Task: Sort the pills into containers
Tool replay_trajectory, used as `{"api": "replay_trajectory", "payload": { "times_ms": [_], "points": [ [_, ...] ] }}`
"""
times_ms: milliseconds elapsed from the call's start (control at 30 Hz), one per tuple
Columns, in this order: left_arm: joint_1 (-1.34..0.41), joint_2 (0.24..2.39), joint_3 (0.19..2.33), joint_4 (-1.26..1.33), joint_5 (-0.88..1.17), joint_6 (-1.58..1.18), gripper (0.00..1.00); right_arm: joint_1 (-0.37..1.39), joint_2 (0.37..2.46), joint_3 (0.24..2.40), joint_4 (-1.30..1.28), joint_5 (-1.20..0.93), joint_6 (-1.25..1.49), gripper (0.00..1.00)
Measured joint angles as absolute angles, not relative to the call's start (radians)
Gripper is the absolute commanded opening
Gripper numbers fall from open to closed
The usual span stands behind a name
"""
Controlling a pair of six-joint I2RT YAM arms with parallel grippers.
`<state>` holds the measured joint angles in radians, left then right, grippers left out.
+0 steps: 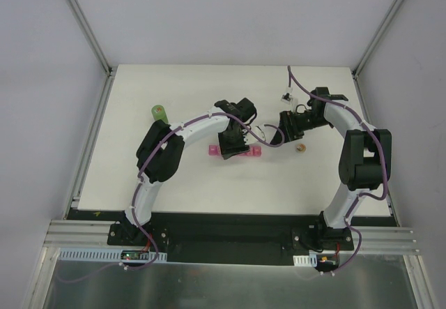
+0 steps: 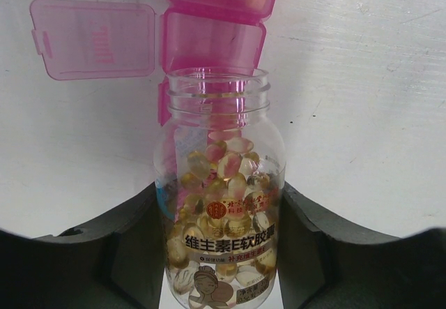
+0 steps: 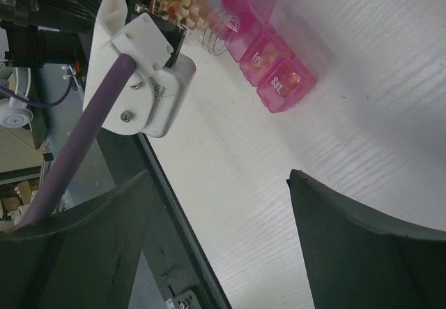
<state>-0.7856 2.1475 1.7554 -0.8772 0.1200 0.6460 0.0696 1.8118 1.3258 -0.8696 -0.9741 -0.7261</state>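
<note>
The left gripper point(image 2: 219, 253) is clamped on the clear bottle point(image 2: 219, 204). The bottle's open mouth is aimed at the pink strip point(image 2: 212, 40) mid-table, over a compartment whose lid point(image 2: 90, 39) hangs open to the left. The pills point(image 2: 223, 176) sit heaped inside the bottle. This looks like the pouring step, and I'd say the next move wants a slow further tip so that only a few roll out. The right gripper point(image 3: 219, 232) hovers just right of the strip, jaws wide apart, holding nothing. From above, the left gripper covers the strip's middle, and I can't tell whether the open compartment holds anything. A small tan round thing point(image 1: 301, 148) lies near the right gripper, too small to name.
</note>
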Motion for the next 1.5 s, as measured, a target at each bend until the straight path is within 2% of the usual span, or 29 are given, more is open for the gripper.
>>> {"api": "replay_trajectory", "payload": {
  "times_ms": [1100,1500],
  "points": [
    [-0.786,2.188,1.829,-0.962,0.121,0.648,0.00,0.067,1.818,1.336,-0.880,-0.974,-0.741,0.82],
    [-0.771,2.207,1.858,-0.993,0.192,0.644,0.00,0.064,1.826,1.338,-0.888,-0.982,-0.745,0.81]
  ]
}}
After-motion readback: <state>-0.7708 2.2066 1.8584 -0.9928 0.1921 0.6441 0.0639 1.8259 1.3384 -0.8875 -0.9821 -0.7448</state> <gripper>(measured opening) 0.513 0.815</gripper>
